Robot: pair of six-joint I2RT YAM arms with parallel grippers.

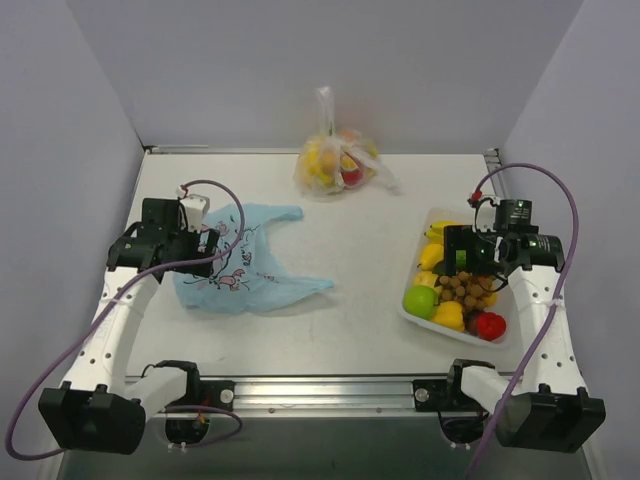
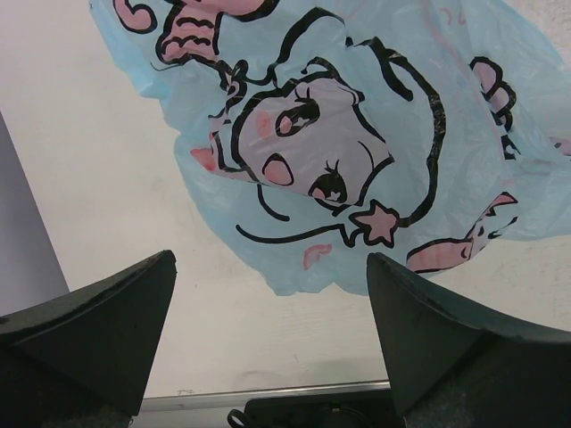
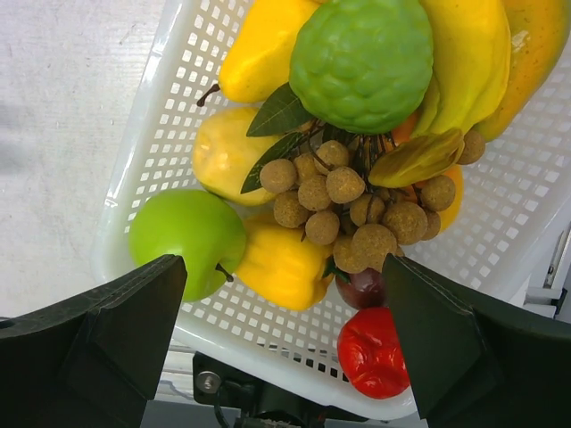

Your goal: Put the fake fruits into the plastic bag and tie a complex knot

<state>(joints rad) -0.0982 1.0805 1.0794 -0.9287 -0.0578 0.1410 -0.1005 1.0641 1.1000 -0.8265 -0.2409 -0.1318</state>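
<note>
Right claw [image 3: 284,267], spread, hangs directly above the fruits [image 3: 361,62] in the basket [image 3: 169,71]; left claw [image 2: 272,260], equally spread, above the flat bag [image 2: 357,134]

Passable: bare table [image 1: 370,260] between plastic bag [image 1: 250,270] and basket [image 3: 161,107]. Blocked: far centre by filled clear bag [image 1: 335,165]; left, back, right by walls [image 1: 90,120].

Left, plastic bag [image 1: 240,268]; right, fake fruits [image 1: 462,290] in basket [image 3: 169,98]
</note>
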